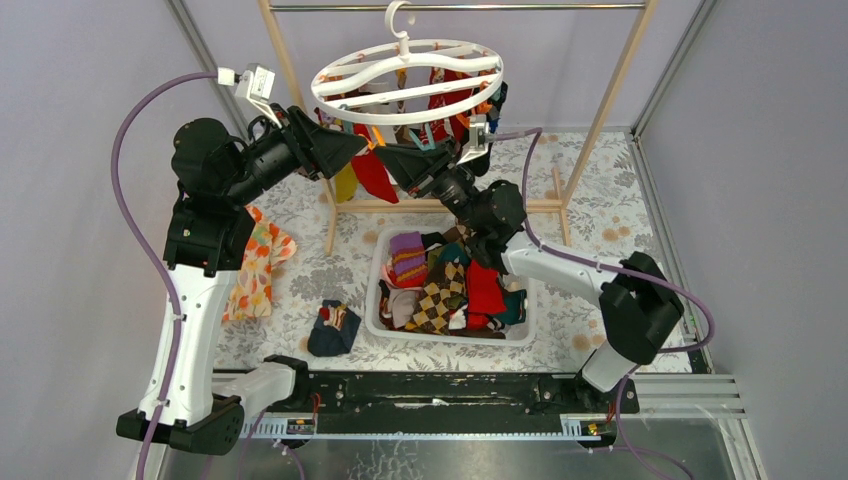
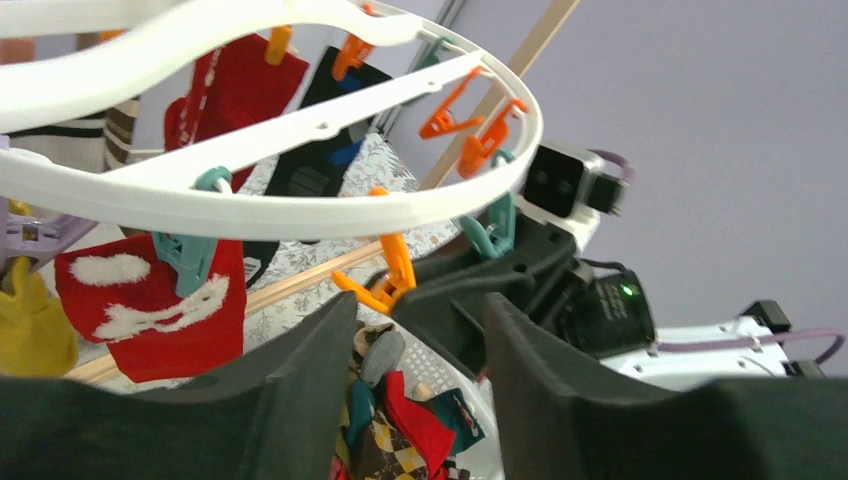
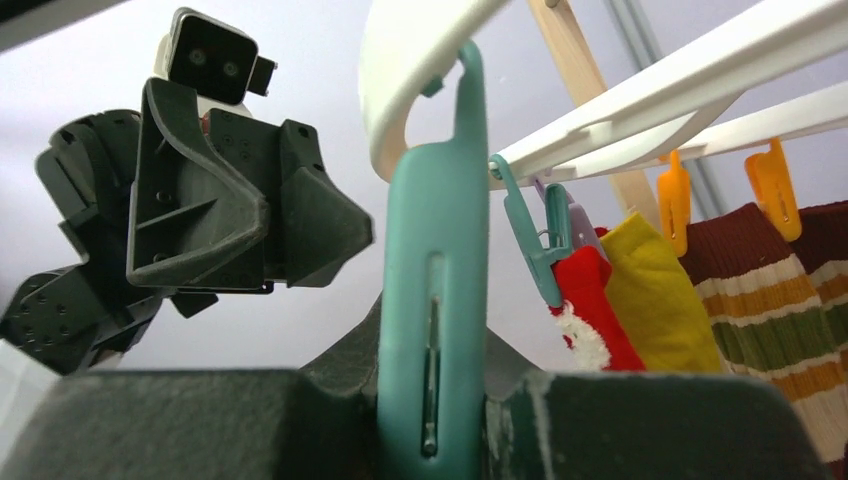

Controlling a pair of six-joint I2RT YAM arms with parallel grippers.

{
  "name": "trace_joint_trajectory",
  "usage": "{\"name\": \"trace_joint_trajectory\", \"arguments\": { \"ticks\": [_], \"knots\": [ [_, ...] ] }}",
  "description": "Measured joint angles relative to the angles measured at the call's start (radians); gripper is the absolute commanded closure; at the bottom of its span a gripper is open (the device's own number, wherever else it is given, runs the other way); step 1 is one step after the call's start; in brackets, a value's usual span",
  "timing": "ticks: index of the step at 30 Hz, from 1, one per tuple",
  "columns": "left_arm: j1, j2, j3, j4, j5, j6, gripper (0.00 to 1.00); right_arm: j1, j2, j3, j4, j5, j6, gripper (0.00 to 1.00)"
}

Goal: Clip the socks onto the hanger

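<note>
The white plastic hanger [image 1: 407, 82], an oval ring with curved cross bars, hung by its hook from the metal rod [image 1: 500, 7] of the wooden rack [image 1: 608, 105] at the far side of the table. Both arms reached up beneath its near rim and crowded each other. The left gripper [image 1: 352, 146] sat just left of the right gripper [image 1: 392, 157], with the rack's left post close behind it. The left gripper's jaws stood spread with nothing between them, and its two dark, wedge-shaped fingers [image 2: 300, 390] framed the other gripper's fingertips. The right gripper's jaws pinched one orange clip [image 3: 432, 300] dangling from the rim, a pad pressed against each side.

From the right wrist, three socks showed hung to the right of a near teal clip. They were a red-and-white sock [image 3: 590, 310] under a second teal clip [image 3: 530, 240], a yellow sock [image 3: 660, 300] and a ribbed striped sock [image 3: 770, 300], with two orange clips [image 3: 675, 195] above them.

Nearer and lower, one white basket [image 1: 440, 338] with rounded corners held a heap of soft socks [image 1: 450, 290]: purple-striped, argyle, red and teal. One dark sock [image 1: 333, 328] lay alone on the floral tablecloth [image 1: 600, 210] just left of the basket. One orange-flowered cloth [image 1: 255, 265] lay further left, partly hidden by the left arm.
</note>
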Motion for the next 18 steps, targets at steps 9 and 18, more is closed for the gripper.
{"name": "trace_joint_trajectory", "arguments": {
  "ticks": [9, 18],
  "knots": [
    [0.000, -0.006, -0.047, -0.001, -0.092, -0.077, 0.34, 0.110, -0.042, 0.014, -0.130, 0.189, -0.288, 1.00],
    [0.000, -0.016, -0.075, -0.002, -0.161, -0.156, 0.38, 0.156, -0.016, 0.070, -0.169, 0.264, -0.426, 1.00]
  ]
}}
